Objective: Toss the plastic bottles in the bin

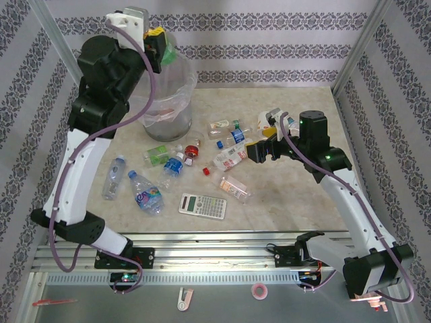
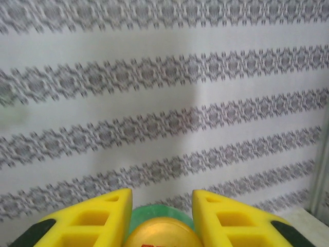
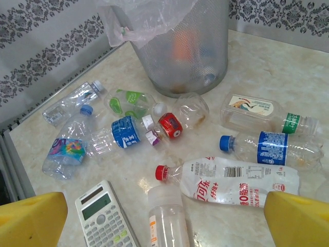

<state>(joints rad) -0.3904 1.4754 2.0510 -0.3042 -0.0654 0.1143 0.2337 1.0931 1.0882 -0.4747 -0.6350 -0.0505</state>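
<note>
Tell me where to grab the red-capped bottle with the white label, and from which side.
Probably the labelled middle of the bottle, from straight above, with the right gripper turned so it closes across the width. It lies flat on its side, partly crushed, with table free along its near side.

— That green bottle (image 2: 159, 212) in the left gripper (image 2: 160, 198)?
— Cut off at the bottom edge; body hidden.
— And the bin (image 3: 180, 51)?
— Rim cropped up top, contents just blurry smudges.

Top camera looks down; right wrist sees the same bin (image 3: 175, 56) closer.
</note>
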